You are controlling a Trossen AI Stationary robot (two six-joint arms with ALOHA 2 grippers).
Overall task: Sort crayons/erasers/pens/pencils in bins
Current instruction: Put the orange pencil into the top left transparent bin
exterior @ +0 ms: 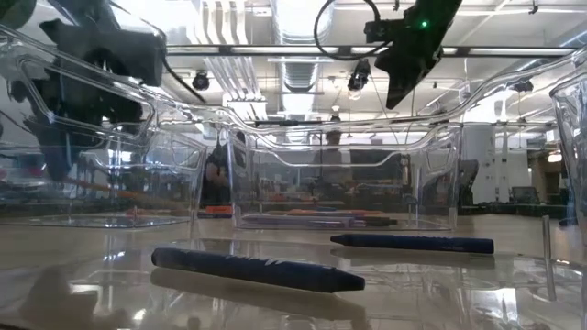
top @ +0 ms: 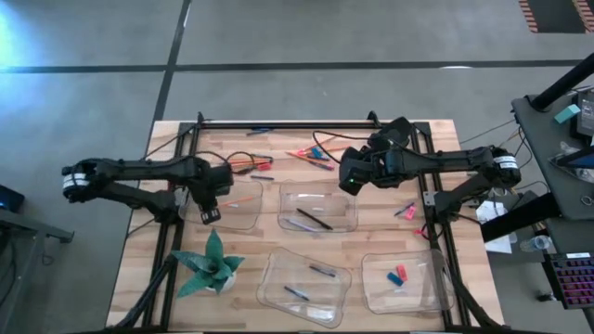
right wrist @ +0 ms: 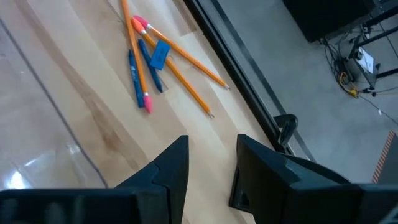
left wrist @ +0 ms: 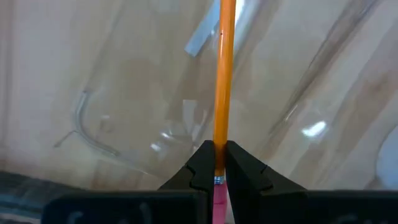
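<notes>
Your left gripper [left wrist: 216, 163] is pinching one orange pencil [left wrist: 223, 74] over the far-left of the four bins [top: 243, 215]. Right gripper [right wrist: 211, 162] hangs with jaws spread beside that bin's neighbour [top: 317, 209], above three loose pencils [right wrist: 186, 59] and a blue eraser [right wrist: 160, 54].

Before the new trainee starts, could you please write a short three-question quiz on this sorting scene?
1. True or false: the left gripper is shut on an orange pencil.
2. Which bin holds the pink and blue erasers? A) front right bin B) back left bin C) back middle bin
3. Fill in: the right gripper hangs with its jaws ____ and nothing between them, above the loose pile of pencils.

Key: 1 true; 2 A; 3 open.
</notes>
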